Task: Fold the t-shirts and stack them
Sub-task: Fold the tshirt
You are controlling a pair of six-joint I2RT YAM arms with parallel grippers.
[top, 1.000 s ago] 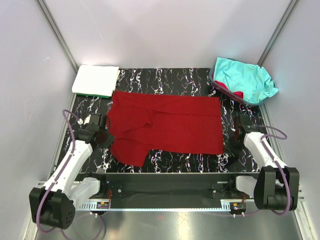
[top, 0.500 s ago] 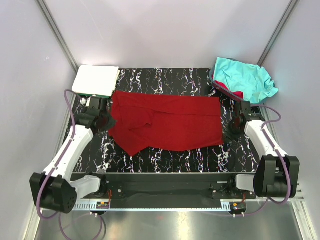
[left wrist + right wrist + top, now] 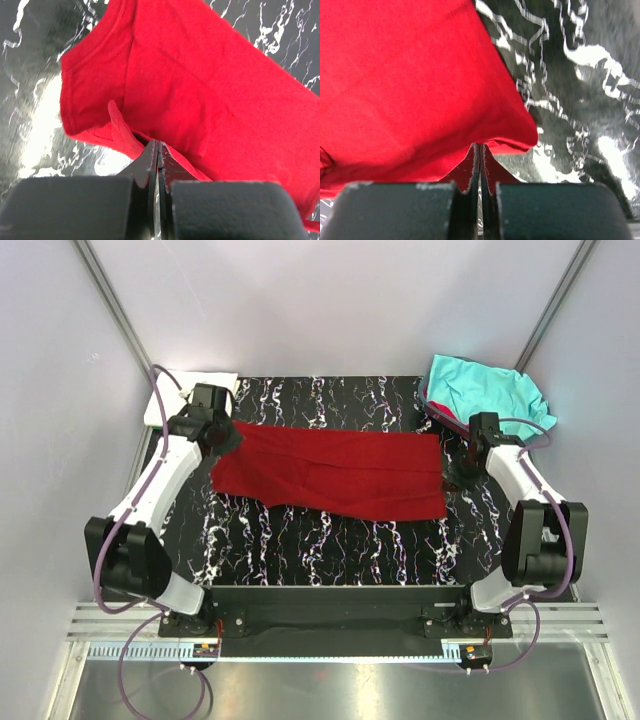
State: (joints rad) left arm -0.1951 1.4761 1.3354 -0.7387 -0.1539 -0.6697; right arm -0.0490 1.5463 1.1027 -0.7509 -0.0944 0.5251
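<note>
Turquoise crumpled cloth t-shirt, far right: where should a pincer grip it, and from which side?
Probably a raised fold atop the turquoise crumpled cloth t-shirt, from above: it lies bunched in a heap, with no flat hem laid out.

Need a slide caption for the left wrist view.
Left gripper pinching an edge of the dark red t-shirt over the marbled mat.

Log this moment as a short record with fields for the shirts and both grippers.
Dark red cloth t-shirt: spread across the black marbled mat
Left gripper: shut on its left end
Right gripper: shut on its right end
Turquoise cloth t-shirt: crumpled, far right corner
White folded t-shirt: far left corner, partly behind left arm
</note>
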